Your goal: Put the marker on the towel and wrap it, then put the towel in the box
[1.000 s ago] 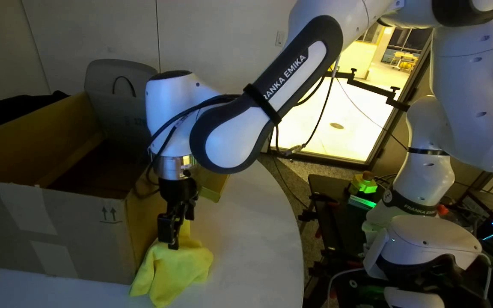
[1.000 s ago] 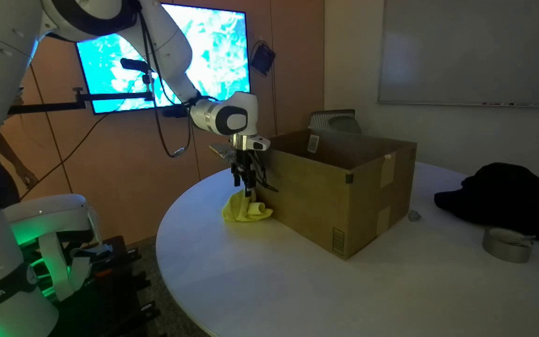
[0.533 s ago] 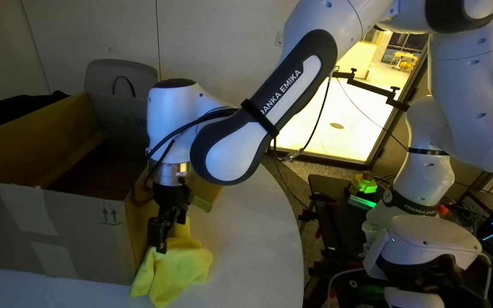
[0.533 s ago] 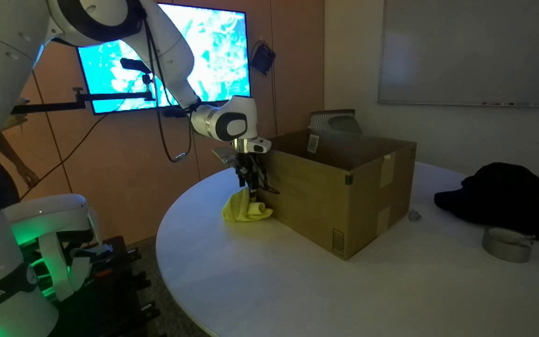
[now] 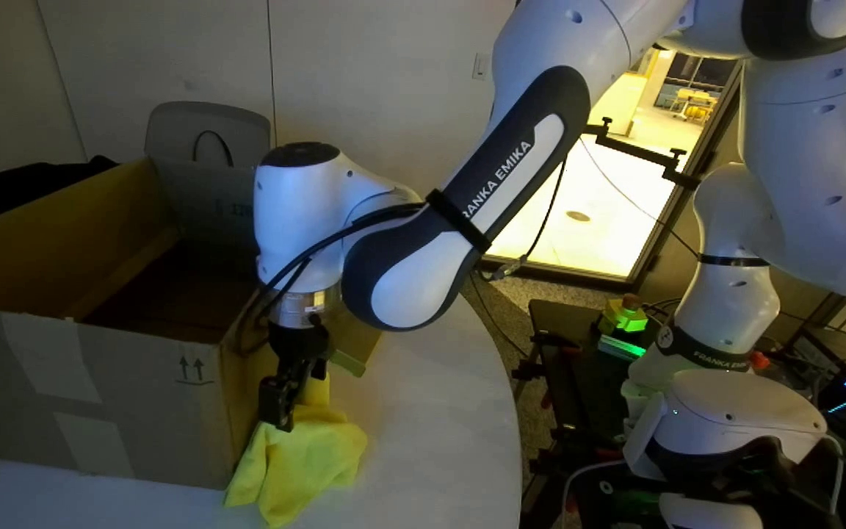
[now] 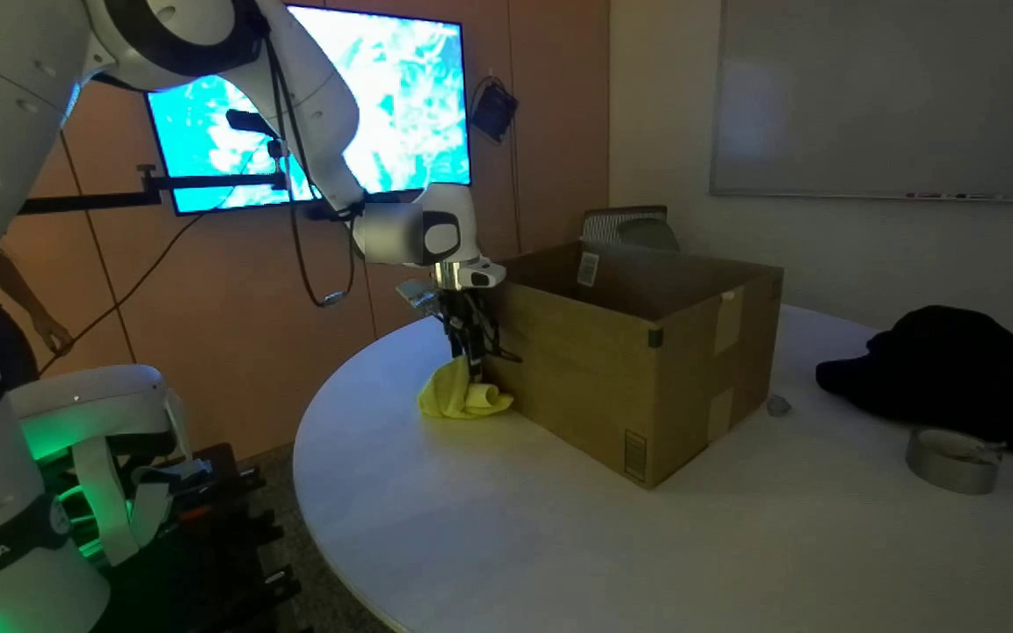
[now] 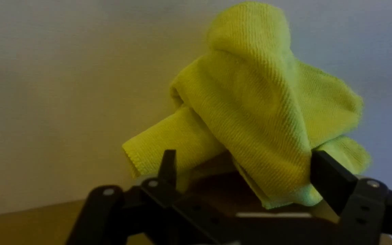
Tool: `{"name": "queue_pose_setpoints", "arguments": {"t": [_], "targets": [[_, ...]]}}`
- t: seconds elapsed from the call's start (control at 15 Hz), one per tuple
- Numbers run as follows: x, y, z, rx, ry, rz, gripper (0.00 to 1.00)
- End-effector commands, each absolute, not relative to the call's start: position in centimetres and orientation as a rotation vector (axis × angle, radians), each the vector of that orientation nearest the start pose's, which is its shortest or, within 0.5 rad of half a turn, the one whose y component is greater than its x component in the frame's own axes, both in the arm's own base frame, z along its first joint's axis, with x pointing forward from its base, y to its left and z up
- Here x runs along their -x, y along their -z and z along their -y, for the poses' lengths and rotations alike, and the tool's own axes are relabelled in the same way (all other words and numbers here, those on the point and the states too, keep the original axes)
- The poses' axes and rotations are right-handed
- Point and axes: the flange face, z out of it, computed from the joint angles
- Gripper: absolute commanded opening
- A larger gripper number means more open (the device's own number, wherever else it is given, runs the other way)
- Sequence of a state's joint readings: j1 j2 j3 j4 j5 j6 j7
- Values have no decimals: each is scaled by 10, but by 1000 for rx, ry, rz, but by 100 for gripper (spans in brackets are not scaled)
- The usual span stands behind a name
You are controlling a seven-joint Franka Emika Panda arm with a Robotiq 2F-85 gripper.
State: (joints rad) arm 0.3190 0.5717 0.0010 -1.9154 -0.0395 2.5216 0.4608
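The big round white desk (image 6: 506, 563) is cut off in both exterior views. A white robot arm (image 5: 416, 283) with black patches hangs over it. In an exterior view, a large brown cardboard box (image 5: 144, 411), open at the top, is cut off by the left edge, and the arm covers some of it. In an exterior view, a heap of black cloth (image 6: 964, 378) right of the box runs out of sight.

The soft, bright yellow cloth towel (image 7: 250, 92) lies bunched up on the desk, outside the box and just beside it. In the wrist view its longest fold runs from top to bottom, leaning a little right, and a narrow part sticks out to the lower left. In an exterior view, a tube-shaped end (image 6: 482, 396) of the towel points toward the front. What lies inside the folds is hidden.

The black fingers (image 7: 332, 178) point down at the towel. The wrist view shows them spread wide, with the big fold between them, not squeezing it; in both exterior views their ends are dark and hard to make out.

In an exterior view, two small printed arrows (image 5: 192, 367) on the box point up.
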Motion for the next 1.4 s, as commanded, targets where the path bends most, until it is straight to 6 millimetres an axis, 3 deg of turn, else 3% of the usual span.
{"name": "queue_pose_setpoints", "arguments": {"t": [0.0, 0.4, 0.6, 0.87, 1.33], "targets": [[-573, -204, -202, 3221, 117, -233, 100], [-525, -213, -226, 3258, 131, -264, 100], [-514, -213, -238, 3225, 158, -279, 100], [-519, -197, -244, 3149, 237, -322, 100], [-528, -144, -235, 3127, 312, -318, 100]]}}
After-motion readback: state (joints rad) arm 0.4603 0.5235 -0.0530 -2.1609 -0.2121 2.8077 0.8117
